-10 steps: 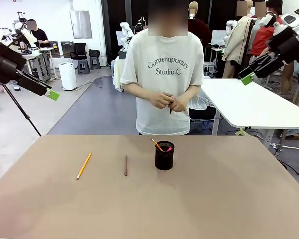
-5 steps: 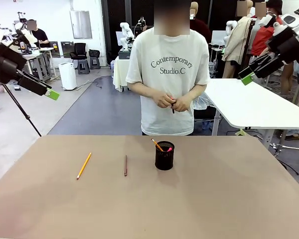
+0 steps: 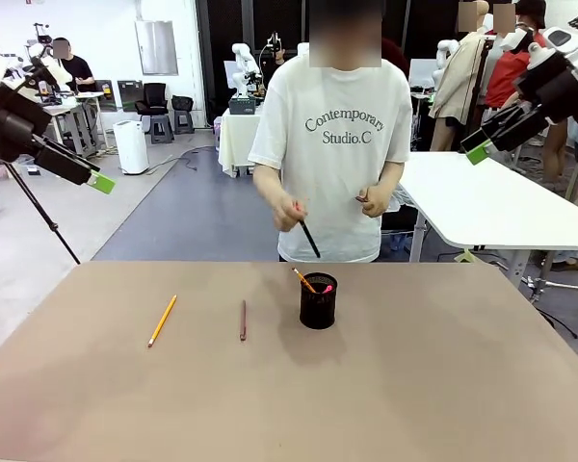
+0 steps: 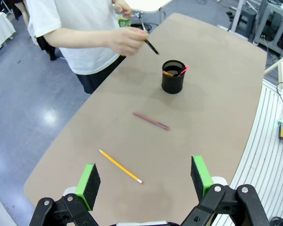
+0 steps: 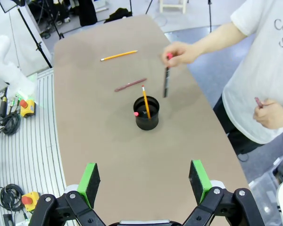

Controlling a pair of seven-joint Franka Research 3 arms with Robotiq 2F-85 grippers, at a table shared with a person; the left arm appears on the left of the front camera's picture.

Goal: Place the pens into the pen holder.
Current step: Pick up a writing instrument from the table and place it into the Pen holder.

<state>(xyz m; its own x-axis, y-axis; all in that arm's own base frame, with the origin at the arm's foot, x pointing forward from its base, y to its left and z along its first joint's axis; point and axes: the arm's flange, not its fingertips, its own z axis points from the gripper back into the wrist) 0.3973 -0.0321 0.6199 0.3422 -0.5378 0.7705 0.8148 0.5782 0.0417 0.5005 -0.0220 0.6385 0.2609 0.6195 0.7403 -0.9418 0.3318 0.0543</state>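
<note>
The black mesh pen holder (image 3: 318, 300) (image 4: 173, 76) (image 5: 146, 113) stands mid-table with an orange pencil and a pink-tipped pen inside. To its left lie a dark red-brown pen (image 3: 242, 320) (image 4: 151, 121) (image 5: 130, 84) and a yellow pencil (image 3: 162, 320) (image 4: 120, 166) (image 5: 119, 55). The person's hand holds a dark pen (image 3: 309, 238) (image 4: 150, 46) (image 5: 166, 82) in the air just above and behind the holder. My left gripper (image 3: 94, 179) (image 4: 144, 175) hangs open, high off the table's left side. Open and raised at the right is my right gripper (image 3: 477, 150) (image 5: 145, 179).
The person stands at the far edge of the brown table (image 3: 443, 385); their other hand (image 3: 374, 204) (image 5: 269, 114) holds a small dark-red thing at waist height. A white table (image 3: 482, 197) stands behind on the right. A tripod leg (image 3: 39, 217) is near my left arm.
The person's hands have parted. One hand has swung out and down with the dark pen, its tip now pointing toward the holder. Both arms stayed still.
</note>
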